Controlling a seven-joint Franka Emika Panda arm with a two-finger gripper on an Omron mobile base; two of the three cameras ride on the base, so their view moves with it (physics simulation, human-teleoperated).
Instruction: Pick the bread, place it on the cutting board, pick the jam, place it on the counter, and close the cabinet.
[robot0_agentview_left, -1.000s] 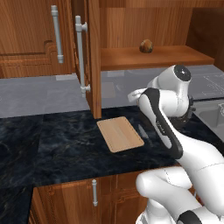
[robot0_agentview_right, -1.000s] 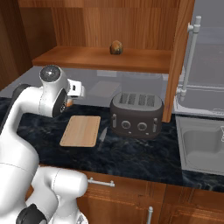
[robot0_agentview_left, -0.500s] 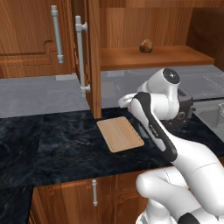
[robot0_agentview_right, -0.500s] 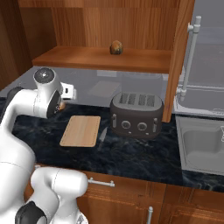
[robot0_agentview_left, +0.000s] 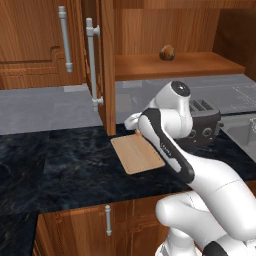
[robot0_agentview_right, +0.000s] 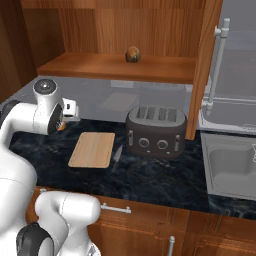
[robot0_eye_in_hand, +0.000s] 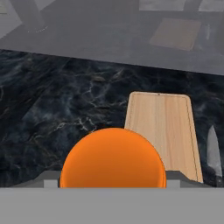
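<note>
The jam (robot0_eye_in_hand: 113, 159), an orange jar, sits between the fingers of my gripper (robot0_agentview_left: 134, 125) and looms large at the bottom of the hand view. A sliver of the jam (robot0_agentview_right: 61, 126) shows under the hand in the right base view. My gripper hangs just left of the far left corner of the cutting board (robot0_agentview_left: 137, 155), over the dark counter (robot0_agentview_left: 60, 165). The bread (robot0_agentview_left: 167, 52) rests on the shelf inside the cabinet (robot0_agentview_left: 107, 65), whose door stands open. The board (robot0_eye_in_hand: 165, 127) lies bare.
A dark toaster (robot0_agentview_right: 155, 130) stands right of the board, with a knife (robot0_agentview_right: 116, 154) between them. The knife (robot0_eye_in_hand: 213, 153) also lies beside the board in the hand view. A sink (robot0_agentview_right: 235, 165) is at the far right. The open door's bar handle (robot0_agentview_left: 91, 65) hangs left of the hand.
The arm has swung left and lower with the jam, from above the board's far left corner to left of it. The bread and the board have not moved.
</note>
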